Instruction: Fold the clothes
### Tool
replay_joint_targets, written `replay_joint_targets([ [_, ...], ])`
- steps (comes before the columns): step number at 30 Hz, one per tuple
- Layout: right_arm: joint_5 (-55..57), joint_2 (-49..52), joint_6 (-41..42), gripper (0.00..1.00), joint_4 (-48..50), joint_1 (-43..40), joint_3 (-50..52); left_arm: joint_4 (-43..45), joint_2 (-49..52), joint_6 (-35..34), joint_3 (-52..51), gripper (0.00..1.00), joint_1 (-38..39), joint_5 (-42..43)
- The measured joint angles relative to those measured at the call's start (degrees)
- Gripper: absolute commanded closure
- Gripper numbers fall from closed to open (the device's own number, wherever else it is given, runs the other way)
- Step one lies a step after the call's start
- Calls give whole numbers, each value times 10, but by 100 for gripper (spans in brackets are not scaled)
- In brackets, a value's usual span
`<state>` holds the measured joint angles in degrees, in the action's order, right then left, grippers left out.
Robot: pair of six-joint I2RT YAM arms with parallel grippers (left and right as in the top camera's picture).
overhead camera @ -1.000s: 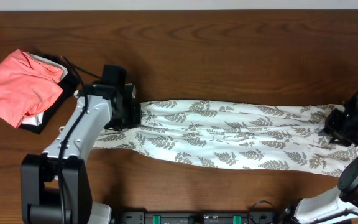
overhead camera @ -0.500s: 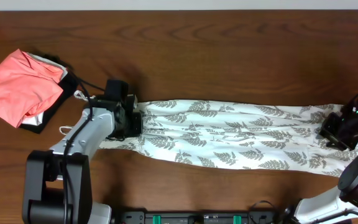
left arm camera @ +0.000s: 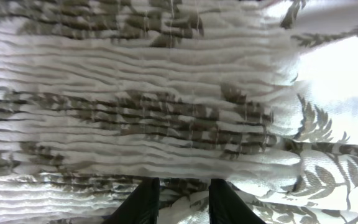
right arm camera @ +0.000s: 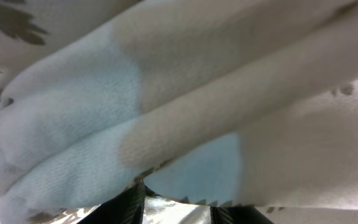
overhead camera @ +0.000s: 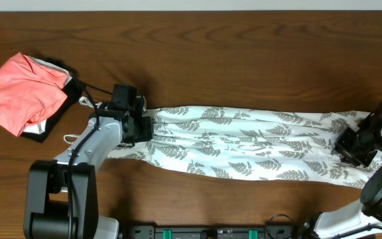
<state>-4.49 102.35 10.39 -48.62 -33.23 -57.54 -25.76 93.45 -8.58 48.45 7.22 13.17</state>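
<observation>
White, thin fabric printed all over with grey-green fern leaves makes up the dress [overhead camera: 244, 149], which lies stretched lengthwise across the dark wooden table [overhead camera: 244, 53] in soft creases along its length. From the left wrist we see its bodice as a smocked panel [left arm camera: 135, 112] of fine, tightly gathered horizontal ridges, turning smooth and flat farther right. The left end effector [overhead camera: 144, 126] sits on the dress's left end. Its dark fingers [left arm camera: 143, 200] stand narrow, part open over the printed cloth, with nothing pinched between them. The right end effector [overhead camera: 345, 142] is at the opposite end, by the hem. There the cloth bunches in thick, rounded folds right against the wrist camera, and its fingers [right arm camera: 128, 205] close narrowly on the fabric. A coral-pink garment [overhead camera: 22, 93] lies crumpled at the far left, well apart from the dress.
</observation>
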Motion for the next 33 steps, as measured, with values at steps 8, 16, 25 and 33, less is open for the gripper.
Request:
replay_joint_targets([
  [8, 0, -3, 8, 68, 91, 15, 2, 42, 0, -36, 0, 72, 0, 0],
  [16, -10, -3, 10, 66, 186, 45, 7, 44, 1, -46, 0, 72, 0, 0],
  [25, -37, -2, 12, 55, 217, 75, 1, 44, 1, -48, 0, 71, 0, 0],
  [33, -60, -76, 15, 30, 134, -10, -83, 42, 1, -48, 0, 71, 0, 0],
])
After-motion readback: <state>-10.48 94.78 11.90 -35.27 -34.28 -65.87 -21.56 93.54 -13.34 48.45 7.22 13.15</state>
